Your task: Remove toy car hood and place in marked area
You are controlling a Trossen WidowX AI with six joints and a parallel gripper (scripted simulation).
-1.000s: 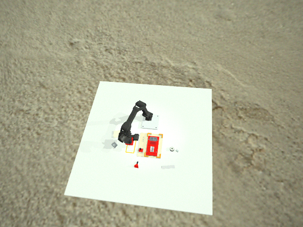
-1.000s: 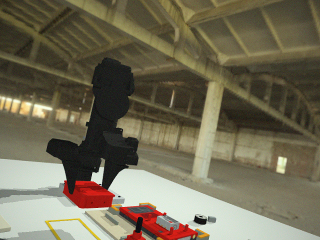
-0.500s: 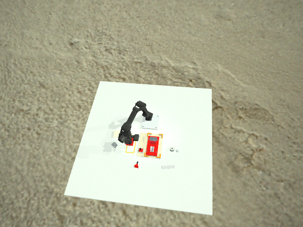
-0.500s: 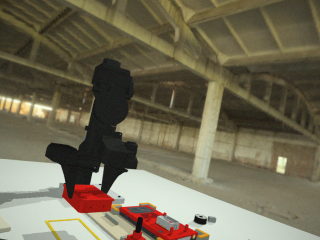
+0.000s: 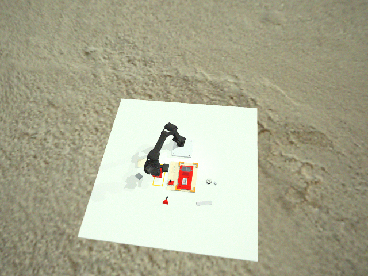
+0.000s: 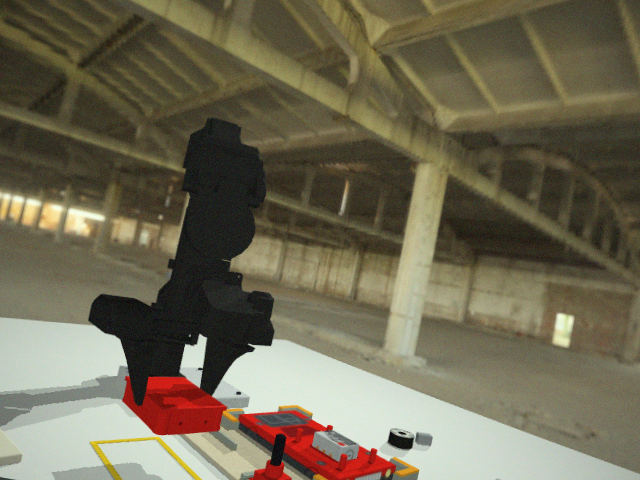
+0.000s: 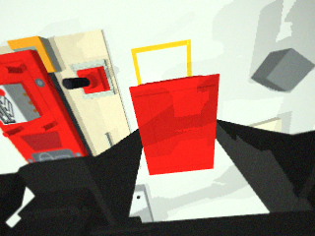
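My gripper (image 5: 156,171) (image 6: 173,395) (image 7: 175,128) is shut on the red hood (image 5: 161,173) (image 6: 175,408) (image 7: 177,128) and holds it by its two long sides, a little above the table. The hood is off the red toy car (image 5: 184,177) (image 6: 310,445) (image 7: 30,108), which lies on a beige board (image 5: 172,175) (image 7: 95,118). The marked area is a yellow outline (image 5: 158,185) (image 6: 129,440) (image 7: 159,46) beside the board. In the wrist view the hood covers the near end of the outline; the far end shows bare table.
A grey cube (image 5: 138,175) (image 7: 283,69) lies beyond the outline. A red piece with a black knob (image 6: 279,448) (image 7: 91,81) stands on the board; another (image 5: 165,201) lies on the table. A black ring (image 5: 208,180) (image 6: 400,438) and a grey bar (image 5: 203,203) lie past the car.
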